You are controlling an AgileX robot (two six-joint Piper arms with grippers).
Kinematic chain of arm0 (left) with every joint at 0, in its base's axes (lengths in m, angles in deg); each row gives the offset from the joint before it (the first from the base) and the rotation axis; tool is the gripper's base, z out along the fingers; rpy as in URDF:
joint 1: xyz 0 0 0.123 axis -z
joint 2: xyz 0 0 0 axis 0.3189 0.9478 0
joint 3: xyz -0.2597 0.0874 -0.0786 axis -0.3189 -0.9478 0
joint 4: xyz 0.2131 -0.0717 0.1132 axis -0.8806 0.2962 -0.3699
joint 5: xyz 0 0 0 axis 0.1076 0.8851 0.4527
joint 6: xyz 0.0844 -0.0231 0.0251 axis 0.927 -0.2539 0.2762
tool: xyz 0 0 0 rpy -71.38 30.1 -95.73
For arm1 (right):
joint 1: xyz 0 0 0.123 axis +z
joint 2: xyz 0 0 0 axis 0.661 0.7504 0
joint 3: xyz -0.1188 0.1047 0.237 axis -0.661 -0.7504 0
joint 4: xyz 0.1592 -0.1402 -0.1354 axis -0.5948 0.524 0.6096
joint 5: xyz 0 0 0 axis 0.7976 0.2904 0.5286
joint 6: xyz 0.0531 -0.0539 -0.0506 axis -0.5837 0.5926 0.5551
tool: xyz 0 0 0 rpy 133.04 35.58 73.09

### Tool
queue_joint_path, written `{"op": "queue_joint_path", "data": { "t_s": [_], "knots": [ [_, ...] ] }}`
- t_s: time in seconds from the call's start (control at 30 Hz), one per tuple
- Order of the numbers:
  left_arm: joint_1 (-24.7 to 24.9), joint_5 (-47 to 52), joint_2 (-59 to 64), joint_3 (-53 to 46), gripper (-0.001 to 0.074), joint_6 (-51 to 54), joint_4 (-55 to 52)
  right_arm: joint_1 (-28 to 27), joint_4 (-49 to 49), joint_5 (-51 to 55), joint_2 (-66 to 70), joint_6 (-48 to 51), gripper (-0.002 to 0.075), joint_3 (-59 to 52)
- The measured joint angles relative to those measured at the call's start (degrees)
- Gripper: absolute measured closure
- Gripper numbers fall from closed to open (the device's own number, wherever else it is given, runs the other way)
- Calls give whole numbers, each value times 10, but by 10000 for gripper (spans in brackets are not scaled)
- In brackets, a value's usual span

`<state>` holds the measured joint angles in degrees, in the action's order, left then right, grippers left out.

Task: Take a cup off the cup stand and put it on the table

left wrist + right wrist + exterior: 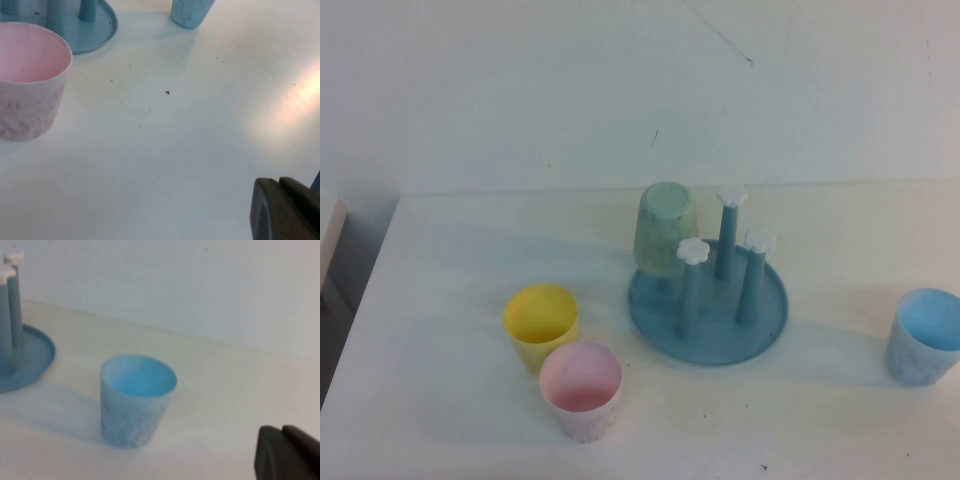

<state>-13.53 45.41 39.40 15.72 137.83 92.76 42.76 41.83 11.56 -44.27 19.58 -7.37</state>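
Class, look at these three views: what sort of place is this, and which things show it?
Probably a robot test bench: a bare white table against a blank wall, holding only plastic cups and a cup stand. The blue cup stands upright on the table. The left tool and right tool show only at the wrist views' edges.

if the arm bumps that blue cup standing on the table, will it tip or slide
The blue cup looks like thin plastic and empty, so probably light; a low nudge likely slides it on the smooth table. Its base is narrower than its rim, so a high bump may tip it. Left tool and right tool show only at the view corners.
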Motion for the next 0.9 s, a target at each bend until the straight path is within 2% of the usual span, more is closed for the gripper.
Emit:
{"op": "queue_joint_path", "data": {
  "t_s": [0.1,0.23,0.9],
  "knots": [
    [0,0,0,0,737,0,0,0,55,70,-5,-75,727,0],
    [0,0,0,0,737,0,0,-1,70,131,-5,-106,727,-1],
    [0,0,0,0,737,0,0,-1,71,134,-5,-115,727,-1]
  ]
}}
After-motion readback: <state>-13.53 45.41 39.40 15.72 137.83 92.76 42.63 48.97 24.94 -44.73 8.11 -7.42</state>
